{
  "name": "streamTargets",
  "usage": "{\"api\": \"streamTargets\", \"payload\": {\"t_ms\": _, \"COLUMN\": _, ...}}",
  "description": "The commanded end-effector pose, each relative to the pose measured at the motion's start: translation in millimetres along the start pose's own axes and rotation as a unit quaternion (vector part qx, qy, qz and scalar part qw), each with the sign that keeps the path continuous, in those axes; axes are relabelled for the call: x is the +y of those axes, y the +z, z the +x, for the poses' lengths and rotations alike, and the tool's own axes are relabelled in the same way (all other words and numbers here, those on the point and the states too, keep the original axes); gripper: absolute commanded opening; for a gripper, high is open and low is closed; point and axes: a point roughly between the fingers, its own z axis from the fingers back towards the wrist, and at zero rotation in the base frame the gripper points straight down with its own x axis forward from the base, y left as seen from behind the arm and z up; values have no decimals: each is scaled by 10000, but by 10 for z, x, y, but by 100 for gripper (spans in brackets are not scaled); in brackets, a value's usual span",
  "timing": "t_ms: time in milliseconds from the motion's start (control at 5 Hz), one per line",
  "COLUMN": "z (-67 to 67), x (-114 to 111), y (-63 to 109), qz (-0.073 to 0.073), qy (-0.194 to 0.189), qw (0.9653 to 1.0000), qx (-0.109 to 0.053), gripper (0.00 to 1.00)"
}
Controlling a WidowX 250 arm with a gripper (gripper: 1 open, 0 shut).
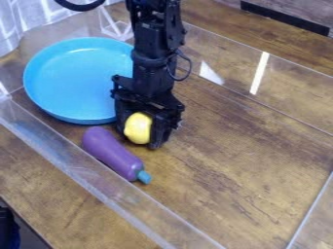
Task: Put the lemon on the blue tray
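Observation:
The small yellow lemon (138,126) sits between the black fingers of my gripper (143,127), which is shut on it and points straight down. It hangs low over the wooden table, just right of the blue tray's near rim. The blue tray (65,83) is a large round shallow dish at the left, partly hidden by the arm. The lemon is outside the tray, beside its lower right edge.
A purple eggplant (115,153) with a teal tip lies on the table just below and left of the gripper. A clear plastic wall (78,165) runs along the table's front left side. Bare wood lies to the right.

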Motion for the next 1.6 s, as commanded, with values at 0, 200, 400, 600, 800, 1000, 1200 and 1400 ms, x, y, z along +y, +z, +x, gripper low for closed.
{"api": "streamTargets", "payload": {"t_ms": 0, "z": -38, "x": -30, "y": 237, "qz": -51, "qy": 132, "qw": 9992, "qx": -387, "gripper": 0}}
{"api": "streamTargets", "payload": {"t_ms": 200, "z": -122, "x": -130, "y": 249, "qz": -101, "qy": 124, "qw": 9991, "qx": -399, "gripper": 0}}
{"api": "streamTargets", "payload": {"t_ms": 400, "z": -154, "x": -100, "y": 299, "qz": -65, "qy": 64, "qw": 9991, "qx": -407, "gripper": 0}}
{"api": "streamTargets", "payload": {"t_ms": 600, "z": -189, "x": -71, "y": 351, "qz": -32, "qy": 2, "qw": 9991, "qx": -414, "gripper": 0}}
{"api": "streamTargets", "payload": {"t_ms": 800, "z": -189, "x": -8, "y": 411, "qz": 5, "qy": -83, "qw": 9990, "qx": -431, "gripper": 0}}
{"api": "streamTargets", "payload": {"t_ms": 1000, "z": -191, "x": 65, "y": 482, "qz": 30, "qy": -150, "qw": 9988, "qx": -464, "gripper": 0}}
{"api": "streamTargets", "payload": {"t_ms": 1200, "z": -168, "x": 225, "y": 794, "qz": 90, "qy": 183, "qw": 9974, "qx": -686, "gripper": 0}}
{"api": "streamTargets", "payload": {"t_ms": 1400, "z": -199, "x": 448, "y": 1113, "qz": 128, "qy": 629, "qw": 9937, "qx": -920, "gripper": 0}}
